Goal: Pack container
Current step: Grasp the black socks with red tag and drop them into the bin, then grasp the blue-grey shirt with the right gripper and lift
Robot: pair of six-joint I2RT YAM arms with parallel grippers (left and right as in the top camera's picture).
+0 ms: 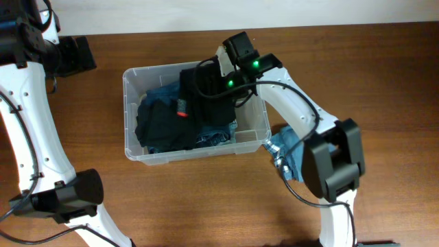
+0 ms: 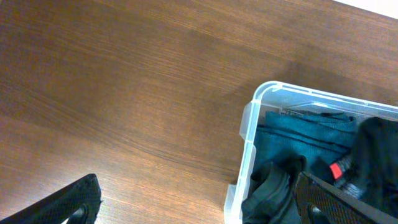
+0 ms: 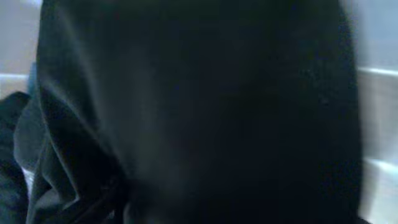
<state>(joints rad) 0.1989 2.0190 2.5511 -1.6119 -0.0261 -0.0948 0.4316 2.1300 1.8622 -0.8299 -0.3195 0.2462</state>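
two black garments, one container, one blue cloth outside

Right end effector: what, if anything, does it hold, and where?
Probably the black garment over the container; cloth fills the wrist view, hiding the held part.

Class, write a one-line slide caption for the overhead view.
Right pincer over the clear container of dark clothes; a blue garment lies on the table beside it.
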